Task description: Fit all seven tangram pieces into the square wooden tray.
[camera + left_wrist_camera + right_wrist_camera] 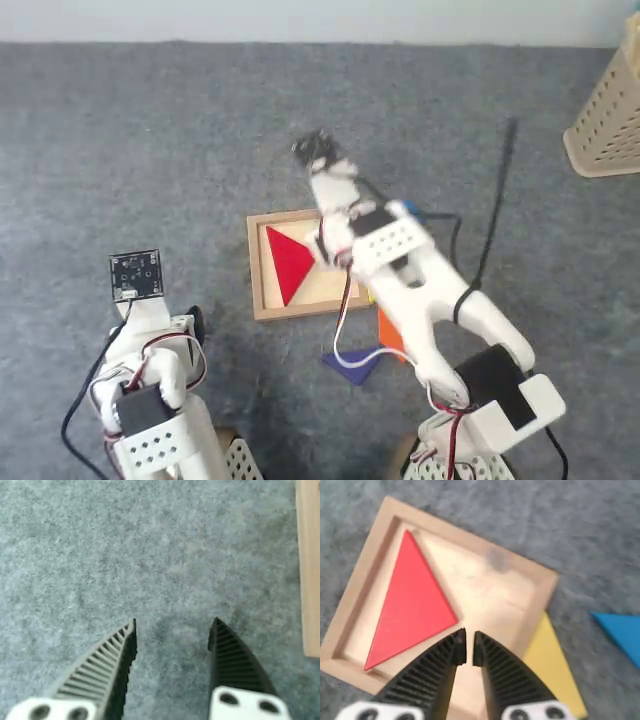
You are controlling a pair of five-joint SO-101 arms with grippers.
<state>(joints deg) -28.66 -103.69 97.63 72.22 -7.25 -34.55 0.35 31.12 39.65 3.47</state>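
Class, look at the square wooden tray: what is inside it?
One red triangle lies flat inside the tray, along one wall; beside it is bare wood. The right gripper, hanging above, covers a strip of the tray floor, so what lies there cannot be seen.

Bare tabletop (150, 130) is left open across the far side and the whole left half. The left end effector (175, 621), jaws apart, is held over bare surface, with the wooden tray (307, 570) close by. Inside the tray, one side is taken up by the red triangle (288, 262). The remaining floor is overhung by the right arm (400, 270), whose end effector (469, 647), fingers drawn nearly together, is hung just beside the triangle. The near right approach is crowded by the yellow piece (550, 670) just beside the rim, the orange piece (390, 335), the purple piece (355, 365) and a white cable (500, 200). The far right corner is occupied by a basket (610, 110).
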